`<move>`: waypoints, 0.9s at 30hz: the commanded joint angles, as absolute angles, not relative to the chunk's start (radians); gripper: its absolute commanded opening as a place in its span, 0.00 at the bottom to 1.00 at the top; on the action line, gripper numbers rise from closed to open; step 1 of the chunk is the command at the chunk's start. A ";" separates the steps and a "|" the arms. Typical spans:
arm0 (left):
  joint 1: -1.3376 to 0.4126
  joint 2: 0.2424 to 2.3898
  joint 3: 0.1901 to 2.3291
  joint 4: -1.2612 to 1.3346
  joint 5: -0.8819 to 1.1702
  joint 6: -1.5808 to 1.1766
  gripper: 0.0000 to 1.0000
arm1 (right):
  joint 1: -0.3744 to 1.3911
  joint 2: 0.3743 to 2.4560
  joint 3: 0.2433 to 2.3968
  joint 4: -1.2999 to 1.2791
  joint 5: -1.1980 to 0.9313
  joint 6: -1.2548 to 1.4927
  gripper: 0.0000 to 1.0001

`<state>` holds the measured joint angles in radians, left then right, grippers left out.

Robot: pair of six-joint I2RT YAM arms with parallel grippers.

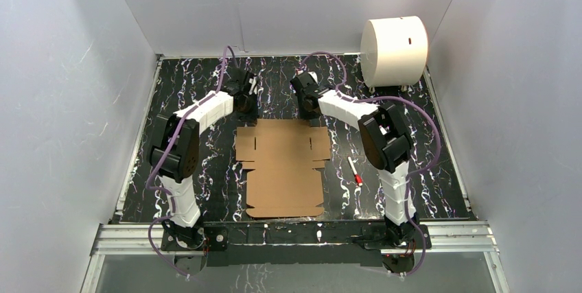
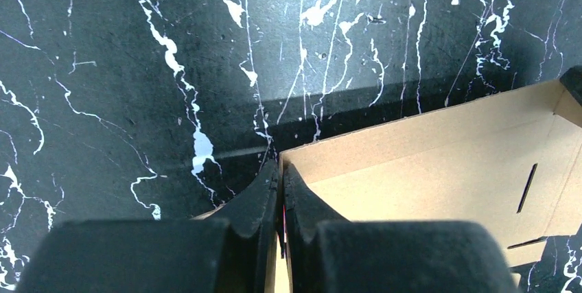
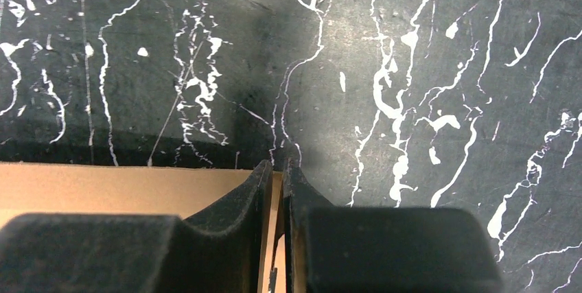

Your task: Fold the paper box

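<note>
Top external view: one paper box (image 1: 283,167) lies opened out near the centre of the table (image 1: 206,190), with its far edge between two grippers. The left gripper (image 1: 247,104) is at the box's far left corner and the right gripper (image 1: 307,108) at its far right corner. One pen (image 1: 354,170) lies just right of the box; one white cylinder (image 1: 394,51) sits in the far right corner.

Left wrist view: jaws pinched together on a raised cardboard flap.

Right wrist view: jaws narrow — a cardboard flap sits between them.
</note>
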<state>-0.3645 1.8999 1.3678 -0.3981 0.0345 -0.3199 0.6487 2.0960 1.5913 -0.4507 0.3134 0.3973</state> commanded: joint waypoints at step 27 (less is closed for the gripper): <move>-0.176 1.482 1.070 -0.342 0.269 -0.425 0.60 | 0.459 1.603 1.163 -0.449 0.340 0.418 0.19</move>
